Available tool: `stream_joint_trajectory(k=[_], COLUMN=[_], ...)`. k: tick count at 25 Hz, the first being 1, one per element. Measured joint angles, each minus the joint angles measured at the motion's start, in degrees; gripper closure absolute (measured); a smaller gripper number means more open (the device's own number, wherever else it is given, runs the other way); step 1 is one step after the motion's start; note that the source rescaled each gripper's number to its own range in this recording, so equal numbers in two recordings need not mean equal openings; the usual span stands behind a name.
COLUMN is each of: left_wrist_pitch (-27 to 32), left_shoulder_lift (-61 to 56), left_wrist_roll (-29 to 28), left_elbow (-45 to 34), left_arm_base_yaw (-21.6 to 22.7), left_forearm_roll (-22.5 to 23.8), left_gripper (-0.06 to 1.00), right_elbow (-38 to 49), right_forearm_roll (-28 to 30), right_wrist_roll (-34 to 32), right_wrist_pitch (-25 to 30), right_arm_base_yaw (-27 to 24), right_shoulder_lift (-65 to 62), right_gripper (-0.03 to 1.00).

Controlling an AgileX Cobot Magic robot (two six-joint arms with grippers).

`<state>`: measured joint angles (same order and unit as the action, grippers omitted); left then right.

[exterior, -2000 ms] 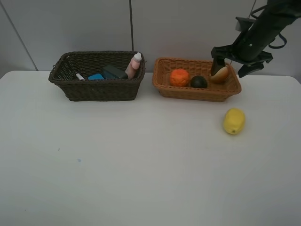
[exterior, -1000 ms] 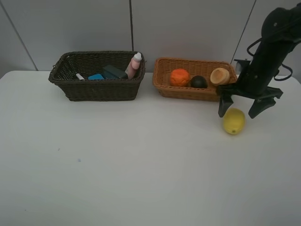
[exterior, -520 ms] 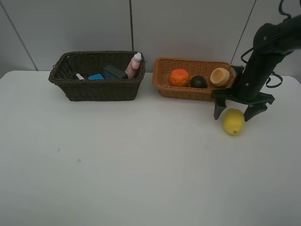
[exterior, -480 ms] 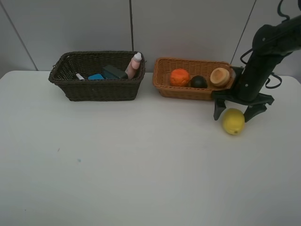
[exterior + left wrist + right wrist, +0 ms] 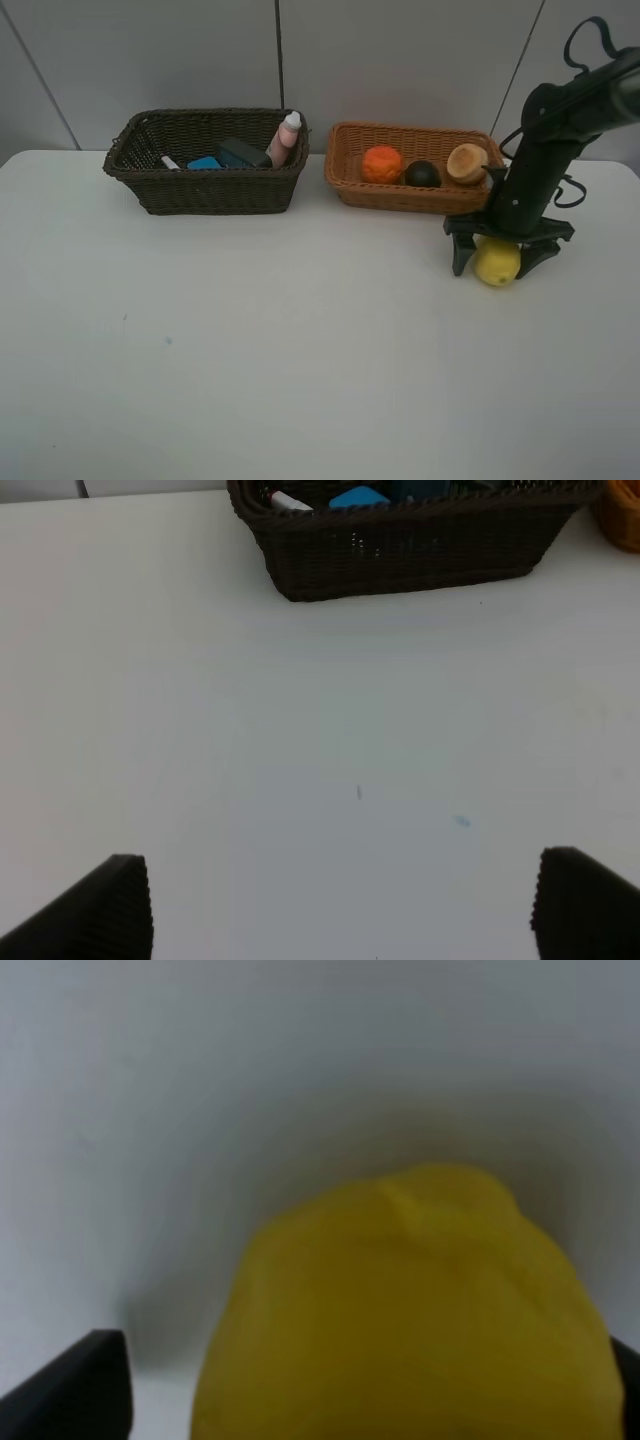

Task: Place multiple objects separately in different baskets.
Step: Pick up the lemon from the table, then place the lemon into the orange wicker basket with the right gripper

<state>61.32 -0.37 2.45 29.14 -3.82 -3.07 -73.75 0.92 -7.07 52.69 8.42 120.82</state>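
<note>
On the white worktop (image 5: 300, 350), right tool (image 5: 497, 258) straddles the lemon (image 5: 497, 262), jaws wide, ready to grasp; left tool (image 5: 340, 905) gapes empty.

Lab bench — bare white table (image 5: 250, 360), grey panel wall (image 5: 400, 60).

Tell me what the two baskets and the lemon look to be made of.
Dark basket: woven wicker, dark brown, matte; the weave shows along its walls.
Orange-tan basket: finer wicker weave, light sheen.
Lemon: smooth, even yellow skin with little pitting, so possibly a plastic or foam replica; real fruit cannot be ruled out.
</note>
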Motion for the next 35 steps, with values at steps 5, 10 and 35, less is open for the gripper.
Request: stream_joint_trajectory(k=[5, 10, 35], left_wrist_pitch=[0.00, 0.00, 0.00], left_shoulder_lift=[0.00, 0.00, 0.00], left_wrist_roll=[0.00, 0.00, 0.00], left_elbow=[0.00, 0.00, 0.00], left_arm_base_yaw=[0.00, 0.00, 0.00], left_forearm_roll=[0.00, 0.00, 0.00], left_gripper=[-0.05, -0.05, -0.05], right_elbow=[0.00, 0.00, -26.17], right_forearm_roll=[0.69, 1.73, -3.30], right_wrist_roll=[0.01, 0.01, 1.46], right_wrist_pitch=[0.20, 0.41, 1.32], right_arm_base_yaw=[0.00, 0.00, 0.00], right_shoulder_lift=[0.00, 0.00, -4.13], right_gripper=[0.48, 0.48, 0.48])
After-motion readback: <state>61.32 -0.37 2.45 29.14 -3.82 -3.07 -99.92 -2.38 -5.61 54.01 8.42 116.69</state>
